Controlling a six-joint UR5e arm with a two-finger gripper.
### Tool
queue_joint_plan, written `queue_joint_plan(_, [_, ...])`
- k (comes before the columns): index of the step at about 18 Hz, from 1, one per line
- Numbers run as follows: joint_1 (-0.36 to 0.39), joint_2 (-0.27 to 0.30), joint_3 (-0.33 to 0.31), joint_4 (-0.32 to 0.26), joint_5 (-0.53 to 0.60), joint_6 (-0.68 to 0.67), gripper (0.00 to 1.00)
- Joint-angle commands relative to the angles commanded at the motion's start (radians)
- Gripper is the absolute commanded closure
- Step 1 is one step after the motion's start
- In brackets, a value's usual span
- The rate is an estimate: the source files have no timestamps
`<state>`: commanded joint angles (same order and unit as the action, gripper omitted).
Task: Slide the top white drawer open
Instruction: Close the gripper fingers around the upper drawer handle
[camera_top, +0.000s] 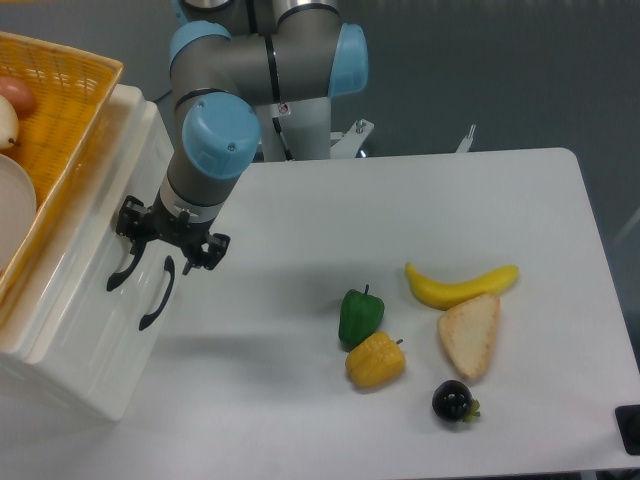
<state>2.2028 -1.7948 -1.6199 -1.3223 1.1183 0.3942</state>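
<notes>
We see a small white cabinet (75, 330) at the left edge of the desk (330, 220), its front face tilted toward the camera. Two curved black handles sit on that face. The top white drawer (95, 225) carries the handle nearer the cabinet top; the lower white drawer (120, 330) carries the other handle (157, 293). Both drawers appear closed, so we cannot see anything inside them.

On the cabinet top rests a yellow wicker basket (70, 105). Inside it, at the frame's left edge, we note part of a white plate (14, 215), a pale rounded item (6, 125) and a reddish one (14, 93); we cannot identify either.

The tool (168, 240) hangs from the grey and blue arm, right at the top drawer's handle (122, 268). Its black fingers stand spread, one finger (128, 222) over the upper end of that handle, the other to the right over the desk. We cannot tell whether it touches the handle.

Loose on the desk, well apart from the cabinet: a green pepper (359, 315) touching a yellow bell pepper (375, 361), a banana (460, 285) just above a bread slice (470, 336), and a dark round fruit (453, 401) nearest the front edge.
</notes>
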Motion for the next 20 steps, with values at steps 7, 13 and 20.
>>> queue_joint_plan(7, [-0.002,-0.002,0.000,0.000,0.000,-0.003,0.31])
queue_joint_plan(13, [-0.003,0.000,0.000,0.000,0.000,-0.003,0.48])
queue_joint_plan(20, [-0.002,0.002,0.000,0.000,-0.002,-0.005,0.57])
